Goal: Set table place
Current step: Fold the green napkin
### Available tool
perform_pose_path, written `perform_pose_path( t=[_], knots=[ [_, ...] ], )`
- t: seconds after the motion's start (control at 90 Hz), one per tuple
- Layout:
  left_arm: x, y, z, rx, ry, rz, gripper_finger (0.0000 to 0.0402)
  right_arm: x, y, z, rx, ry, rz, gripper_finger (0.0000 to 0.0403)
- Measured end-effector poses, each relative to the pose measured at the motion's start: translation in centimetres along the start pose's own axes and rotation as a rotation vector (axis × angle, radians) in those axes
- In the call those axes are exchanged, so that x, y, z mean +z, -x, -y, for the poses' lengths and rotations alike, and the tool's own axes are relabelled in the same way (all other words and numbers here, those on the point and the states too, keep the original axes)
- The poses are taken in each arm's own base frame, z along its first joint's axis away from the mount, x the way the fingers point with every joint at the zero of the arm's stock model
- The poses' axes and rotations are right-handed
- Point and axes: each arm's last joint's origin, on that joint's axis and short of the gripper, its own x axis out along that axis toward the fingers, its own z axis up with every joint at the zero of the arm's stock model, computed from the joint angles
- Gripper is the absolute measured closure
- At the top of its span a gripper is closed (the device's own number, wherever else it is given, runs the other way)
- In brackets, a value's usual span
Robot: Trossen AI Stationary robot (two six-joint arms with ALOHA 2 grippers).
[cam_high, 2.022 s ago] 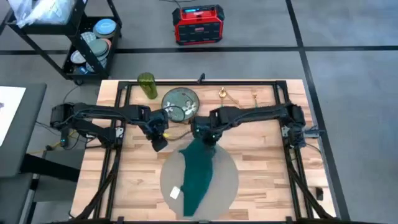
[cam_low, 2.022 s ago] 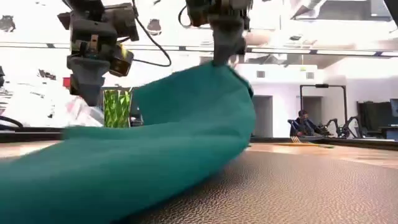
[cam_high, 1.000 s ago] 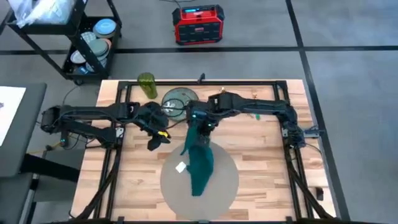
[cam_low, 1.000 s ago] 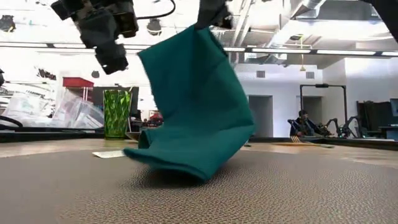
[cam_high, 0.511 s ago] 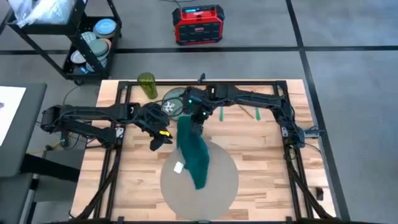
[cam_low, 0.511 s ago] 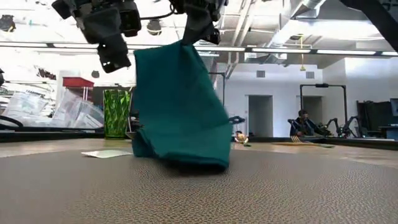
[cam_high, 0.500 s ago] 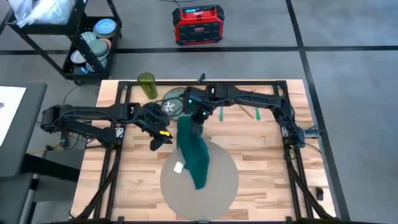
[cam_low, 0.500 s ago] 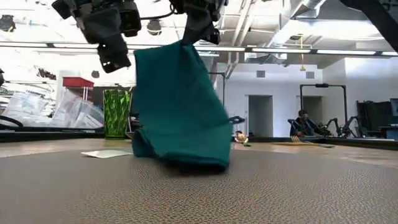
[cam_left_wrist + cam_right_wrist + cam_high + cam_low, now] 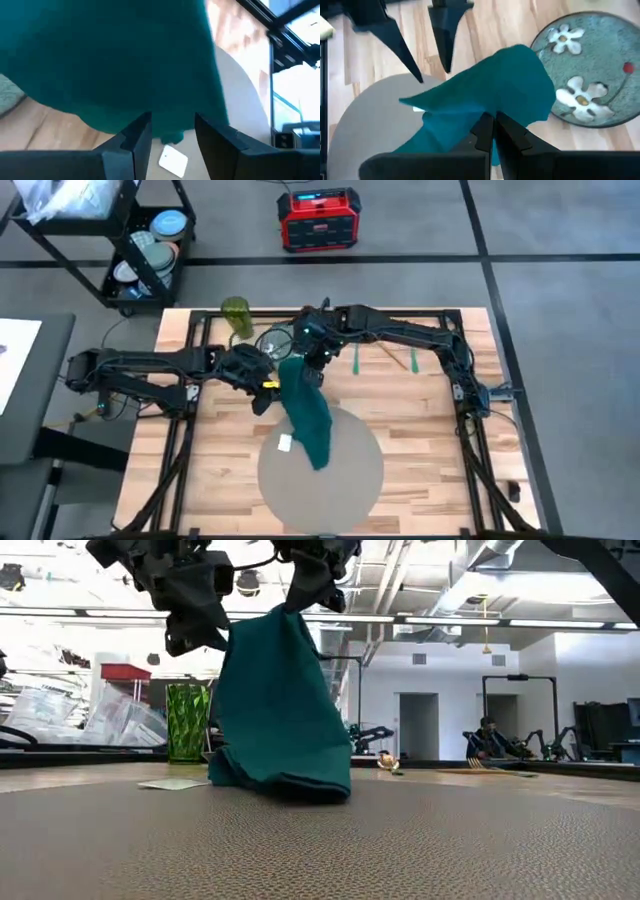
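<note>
Cloth (image 9: 305,413) farther left than before

Cloth (image 9: 306,413) on placemat (image 9: 345,480), plate (image 9: 587,80) behind.

One of nearly everything on the worktop, two robot arms.

On the striped light-wood worktop (image 9: 420,430): one round grey-beige placemat (image 9: 350,470), one teal cloth napkin (image 9: 308,415), one green floral plate (image 9: 592,75), one green ribbed tumbler (image 9: 237,317), one small white tag (image 9: 286,443), two green-looking slim utensils (image 9: 354,361), and one claw per arm, left (image 9: 262,395) and right (image 9: 313,364).
</note>
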Motion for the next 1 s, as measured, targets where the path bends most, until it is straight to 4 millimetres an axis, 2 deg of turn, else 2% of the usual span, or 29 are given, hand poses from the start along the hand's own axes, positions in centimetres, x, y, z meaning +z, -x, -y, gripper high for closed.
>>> perform_pose_path(
  t=[0.444, 0.544, 0.811, 0.911, 1.0],
  knots=[
    [-0.1, 0.1, 0.3, 0.045, 0.152, 0.033, 0.0269, 0.5, 0.2, 1.6, -0.017, -0.024, 0.039, 0.0403],
    [0.1, 0.5, 0.5, 0.058, 0.188, 0.048, 0.0269, 0.2, -0.6, 2.1, -0.033, -0.040, 0.032, 0.0403],
    [2.4, 2.1, 1.7, 0.294, 0.210, 0.165, 0.0275, -0.2, -2.7, 3.7, -0.053, -0.069, 0.066, 0.0403],
    [2.8, 1.5, 2.1, 0.336, 0.200, 0.101, 0.0281, 0.0, -2.8, 4.0, -0.053, -0.069, 0.090, 0.0403],
    [2.8, 0.0, 2.4, 0.368, 0.176, 0.029, 0.0287, 0.3, -2.6, 4.4, -0.053, -0.071, 0.122, 0.0403]
  ],
)
